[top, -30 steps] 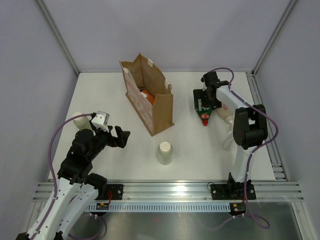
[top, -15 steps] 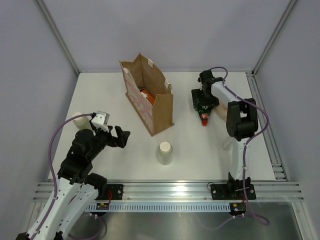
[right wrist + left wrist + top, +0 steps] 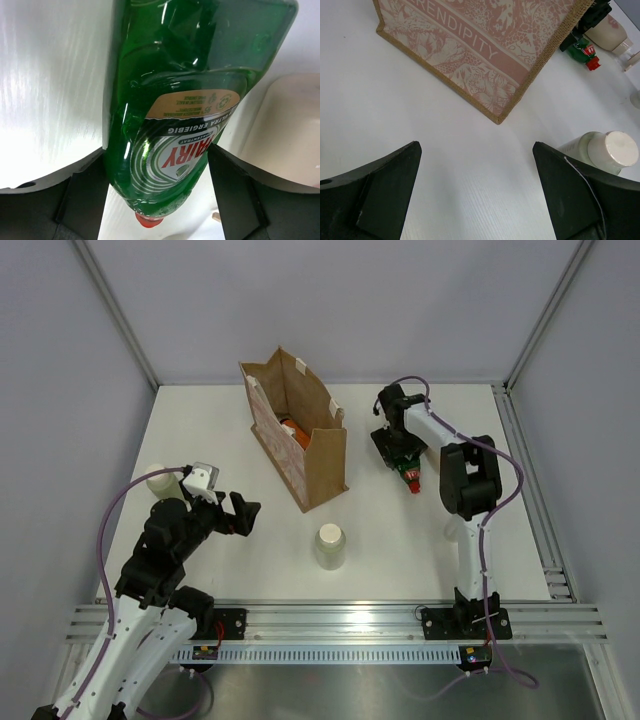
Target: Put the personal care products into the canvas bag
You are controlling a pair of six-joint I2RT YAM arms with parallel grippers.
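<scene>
**Right gripper closing around green bottle; left gripper spread and empty**

The right gripper [image 3: 400, 447] is closing around the green bottle's body, to the right of the canvas bag [image 3: 300, 445] and apart from it. Whether the bottle clears the desk [image 3: 380, 540] cannot be confirmed. The bag stands upright with an orange bottle [image 3: 291, 429] inside. The left gripper [image 3: 475, 150] has its fingers wide apart and holds nothing. A cream cylinder [image 3: 331, 545] stands near the bag's front corner.
</scene>
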